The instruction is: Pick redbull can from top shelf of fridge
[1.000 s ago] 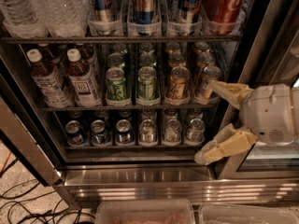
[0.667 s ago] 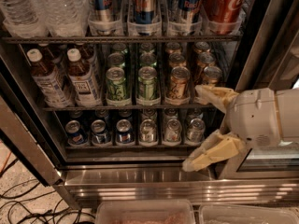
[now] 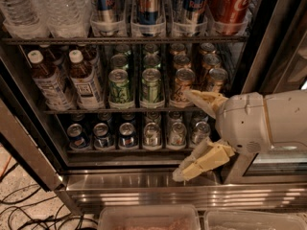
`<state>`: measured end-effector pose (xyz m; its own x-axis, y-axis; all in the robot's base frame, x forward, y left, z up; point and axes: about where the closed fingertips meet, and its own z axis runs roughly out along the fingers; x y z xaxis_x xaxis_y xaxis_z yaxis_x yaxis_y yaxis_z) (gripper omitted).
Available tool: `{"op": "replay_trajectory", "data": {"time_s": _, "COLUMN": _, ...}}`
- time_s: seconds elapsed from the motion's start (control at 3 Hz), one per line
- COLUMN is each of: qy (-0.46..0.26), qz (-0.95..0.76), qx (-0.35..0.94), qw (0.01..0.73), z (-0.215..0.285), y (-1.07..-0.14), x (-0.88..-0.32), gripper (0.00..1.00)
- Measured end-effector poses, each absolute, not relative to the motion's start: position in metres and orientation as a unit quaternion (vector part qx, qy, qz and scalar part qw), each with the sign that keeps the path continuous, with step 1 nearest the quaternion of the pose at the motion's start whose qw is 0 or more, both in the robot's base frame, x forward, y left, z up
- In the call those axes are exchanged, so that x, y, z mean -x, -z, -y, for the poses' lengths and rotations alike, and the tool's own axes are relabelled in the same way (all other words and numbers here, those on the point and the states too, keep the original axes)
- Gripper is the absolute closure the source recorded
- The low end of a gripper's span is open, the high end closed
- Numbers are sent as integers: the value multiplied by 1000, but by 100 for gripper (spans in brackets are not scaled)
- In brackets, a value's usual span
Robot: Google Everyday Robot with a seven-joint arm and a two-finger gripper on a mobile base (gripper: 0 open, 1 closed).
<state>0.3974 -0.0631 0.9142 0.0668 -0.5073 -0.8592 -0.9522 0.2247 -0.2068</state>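
The fridge (image 3: 144, 188) stands open with a steel base and dark wire racks. On the top shelf (image 3: 124, 40) three blue-and-silver redbull cans (image 3: 148, 6) stand in clear plastic guides, cut off at the frame's top, with a red Coca-Cola can (image 3: 229, 3) to their right. My gripper (image 3: 192, 133) is at the lower right, in front of the middle and bottom racks, well below the redbull cans. Its two cream fingers (image 3: 204, 163) are spread wide apart and hold nothing.
Water bottles (image 3: 43, 8) fill the top shelf's left. The middle rack holds brown bottles (image 3: 86, 78) and green and tan cans (image 3: 151, 85). The bottom rack holds several cans (image 3: 127, 135). The fridge's door frame (image 3: 268, 47) is at right. Cables (image 3: 29, 210) lie on the floor; clear bins (image 3: 148, 219) are below.
My gripper has moved left and slightly toward the fridge, now covering more of the lower right racks. Its fingers stay spread. The cans have not moved.
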Motion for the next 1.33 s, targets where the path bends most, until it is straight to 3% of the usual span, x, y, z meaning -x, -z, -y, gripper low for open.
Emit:
{"op": "replay_trajectory", "data": {"time_s": 1.0, "qy": -211, "qz": -650, "qx": 466, "qw": 562, "z": 25, "y": -932, "x": -423, "gripper": 0}}
{"op": "replay_trajectory", "data": {"time_s": 1.33, "qy": -211, "qz": -650, "qx": 466, "qw": 562, "z": 25, "y": -932, "x": -423, "gripper": 0}}
